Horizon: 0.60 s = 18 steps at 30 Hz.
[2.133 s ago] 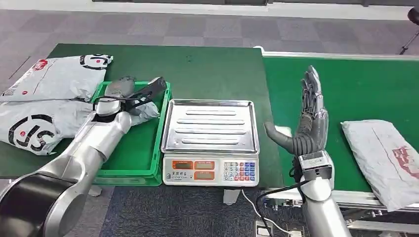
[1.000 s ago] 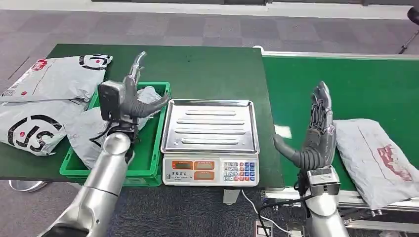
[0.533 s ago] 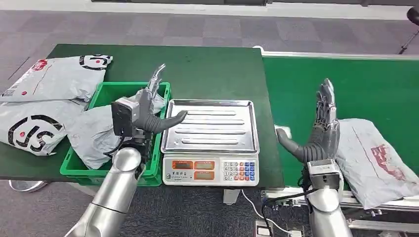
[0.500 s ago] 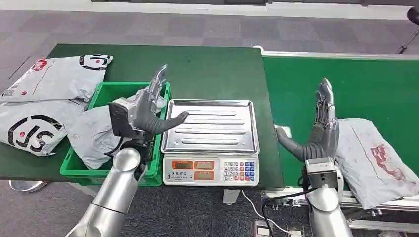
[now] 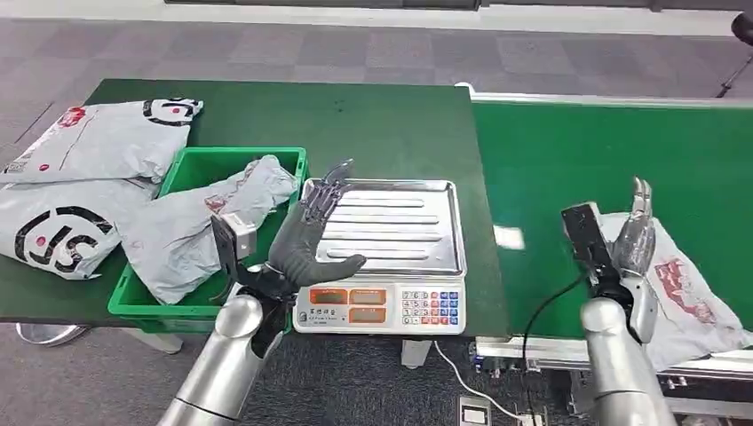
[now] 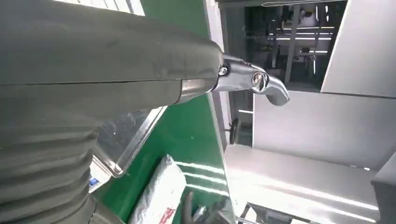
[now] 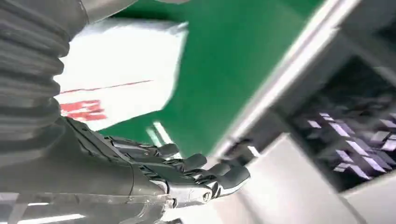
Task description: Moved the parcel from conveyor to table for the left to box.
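A grey parcel with red print (image 5: 691, 297) lies on the green conveyor belt (image 5: 568, 160) at the near right; it also shows in the right wrist view (image 7: 116, 79) and the left wrist view (image 6: 159, 198). My right hand (image 5: 632, 232) is over the parcel's left end with its fingers (image 7: 187, 168) stretched out and nothing gripped; whether it touches the parcel I cannot tell. My left hand (image 5: 311, 229) hangs open over the front left corner of the scale's steel tray (image 5: 382, 222), empty, its thumb (image 6: 252, 79) sticking out.
A green crate (image 5: 289, 169) left of the scale holds a crumpled grey parcel (image 5: 200, 226). Two more grey bags (image 5: 98, 142) (image 5: 53, 226) lie on the dark green table (image 5: 355, 115) at far left. The scale's keypad (image 5: 431, 309) faces me.
My left hand swung from the crate's edge to the scale's front left corner and rose higher. My right hand moved right and tipped over the parcel's left end.
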Tool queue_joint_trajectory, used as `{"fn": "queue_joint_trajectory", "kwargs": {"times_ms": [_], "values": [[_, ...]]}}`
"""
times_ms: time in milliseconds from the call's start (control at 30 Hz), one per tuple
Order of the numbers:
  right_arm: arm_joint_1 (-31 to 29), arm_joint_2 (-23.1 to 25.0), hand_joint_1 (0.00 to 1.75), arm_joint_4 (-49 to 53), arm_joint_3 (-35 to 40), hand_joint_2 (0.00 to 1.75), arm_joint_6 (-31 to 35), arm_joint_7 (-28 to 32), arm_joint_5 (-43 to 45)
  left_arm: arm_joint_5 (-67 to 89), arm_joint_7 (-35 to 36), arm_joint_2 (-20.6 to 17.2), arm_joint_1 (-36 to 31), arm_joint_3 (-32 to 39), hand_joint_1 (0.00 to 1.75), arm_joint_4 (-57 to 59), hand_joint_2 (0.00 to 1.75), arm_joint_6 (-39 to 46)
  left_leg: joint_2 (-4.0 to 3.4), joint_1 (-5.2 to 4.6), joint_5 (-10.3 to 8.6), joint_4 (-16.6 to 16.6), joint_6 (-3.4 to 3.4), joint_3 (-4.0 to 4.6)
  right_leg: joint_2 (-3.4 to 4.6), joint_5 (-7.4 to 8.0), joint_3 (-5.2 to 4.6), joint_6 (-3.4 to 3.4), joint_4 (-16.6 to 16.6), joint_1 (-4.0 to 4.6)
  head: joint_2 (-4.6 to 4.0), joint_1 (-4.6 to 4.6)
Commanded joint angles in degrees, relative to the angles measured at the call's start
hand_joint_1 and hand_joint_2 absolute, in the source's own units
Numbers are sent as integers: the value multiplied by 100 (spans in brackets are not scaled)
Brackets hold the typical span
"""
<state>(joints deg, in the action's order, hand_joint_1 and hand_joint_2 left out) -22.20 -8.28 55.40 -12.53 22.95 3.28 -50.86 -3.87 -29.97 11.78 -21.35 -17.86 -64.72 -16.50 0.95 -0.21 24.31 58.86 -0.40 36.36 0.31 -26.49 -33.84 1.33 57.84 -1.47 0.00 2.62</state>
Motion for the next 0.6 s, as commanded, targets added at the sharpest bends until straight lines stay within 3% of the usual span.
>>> {"fn": "queue_joint_trajectory", "kwargs": {"times_ms": [33,333,467,600], "values": [[-606,-185,0,-2092,-1093,175,54,-666,-422,-31,23,-130,72,-173,0,4,175,-89,-1,4,2,-11,-6,-18,-6,-2,18,-11,-11,6,0,0],[-701,-497,0,-2999,-1592,175,-368,-1442,-717,-18,-8,-142,104,-168,0,34,175,-121,-3,3,8,-16,-1,-22,-5,-7,26,-12,-17,6,0,0],[-662,-612,0,-3224,-1631,175,-884,-1954,-1018,7,17,-108,103,-137,0,90,175,-109,-19,3,9,-28,-5,-37,5,-3,38,-19,-29,7,0,0],[-677,-624,0,-3353,-1650,175,-1329,-2105,-1173,39,33,-83,84,-116,0,150,175,-76,-5,2,9,-11,-1,-13,-3,-8,16,-10,-10,4,0,0]]}}
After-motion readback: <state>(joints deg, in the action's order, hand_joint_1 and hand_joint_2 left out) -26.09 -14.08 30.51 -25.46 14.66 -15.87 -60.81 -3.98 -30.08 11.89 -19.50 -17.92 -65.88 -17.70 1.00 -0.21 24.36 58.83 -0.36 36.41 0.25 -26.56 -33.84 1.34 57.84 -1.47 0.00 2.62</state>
